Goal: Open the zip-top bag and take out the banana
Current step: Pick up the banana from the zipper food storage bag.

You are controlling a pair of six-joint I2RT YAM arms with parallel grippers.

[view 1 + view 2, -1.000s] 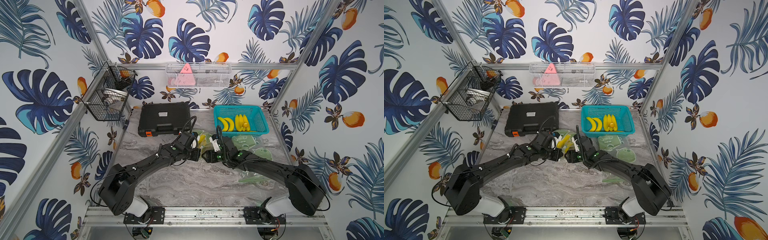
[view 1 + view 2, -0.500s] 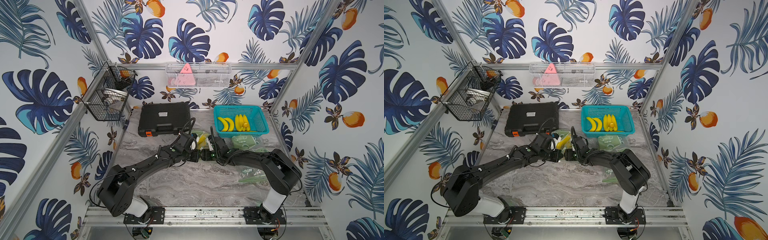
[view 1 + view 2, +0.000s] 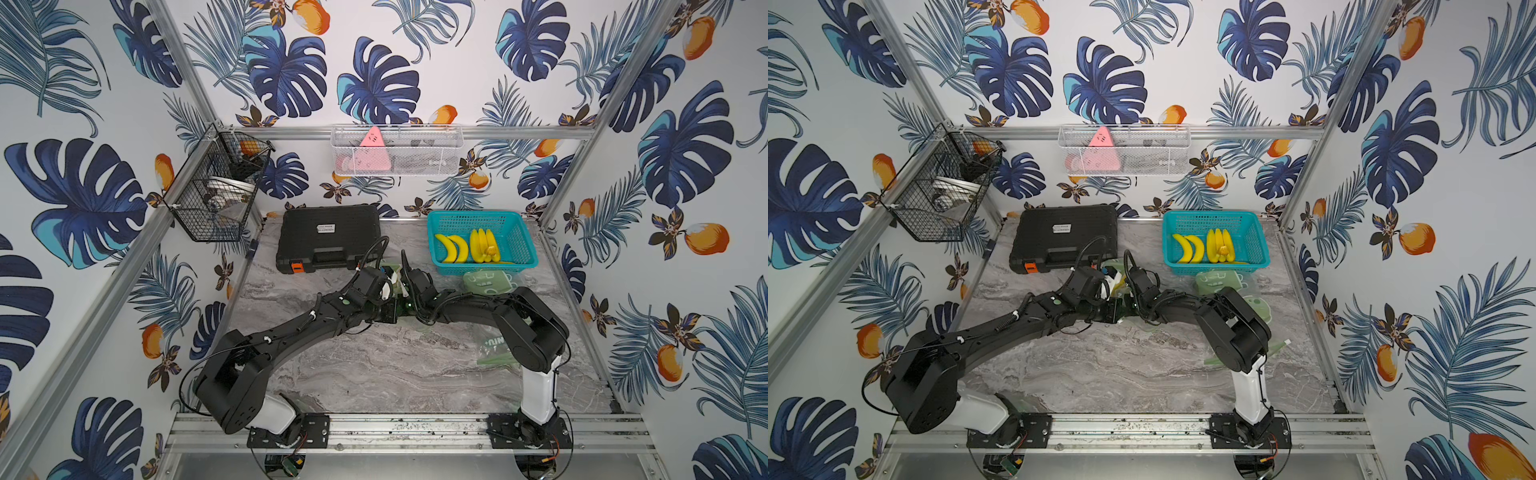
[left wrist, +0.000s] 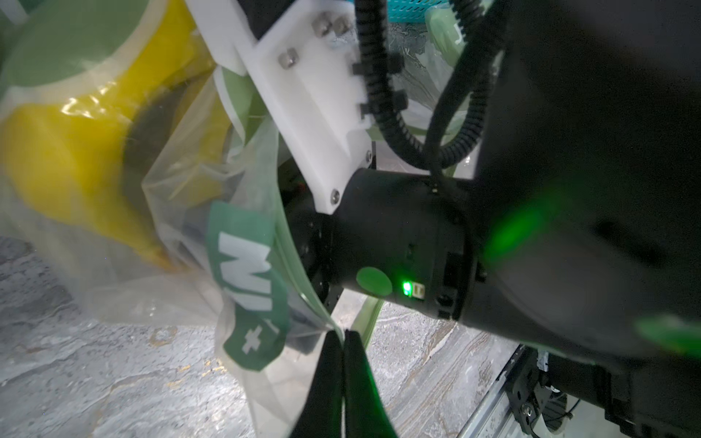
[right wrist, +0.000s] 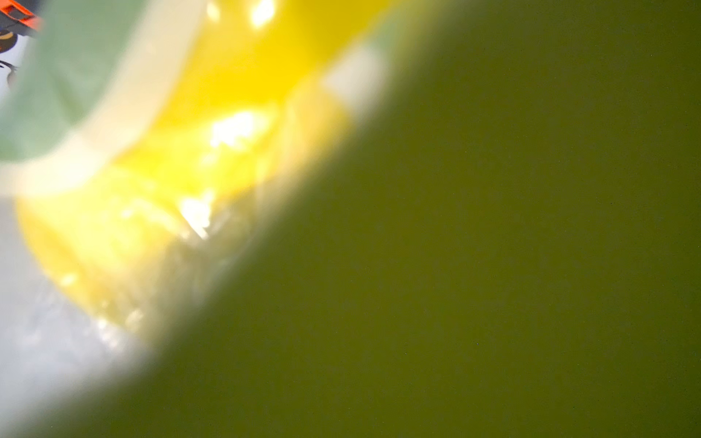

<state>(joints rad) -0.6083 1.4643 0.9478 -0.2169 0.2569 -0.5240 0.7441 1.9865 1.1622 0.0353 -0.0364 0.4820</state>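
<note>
The zip-top bag [image 4: 242, 212] is clear plastic with a green label and lies mid-table between my two wrists in both top views [image 3: 392, 272]. The yellow banana [image 4: 76, 159] sits inside it. My left gripper [image 4: 343, 335] is shut on the bag's lower edge next to the green zip strip. My right wrist [image 3: 417, 282] points into the bag's mouth, and its fingers are hidden by the plastic. The right wrist view is blurred: the banana [image 5: 212, 151] is very close, and a dark olive mass covers the rest.
A teal basket [image 3: 519, 245] at the back right holds several bananas. A black case [image 3: 328, 239] lies at the back left. Other green-printed bags [image 3: 494, 353] lie near the basket [image 3: 486, 282] and by the right arm's base. Wire baskets hang on the left wall [image 3: 216, 199] and the back wall [image 3: 397, 149].
My right arm has drawn its elbow back toward its base, and its wrist has pushed left into the bag. The left arm has stayed where it was, still pinching the bag.
</note>
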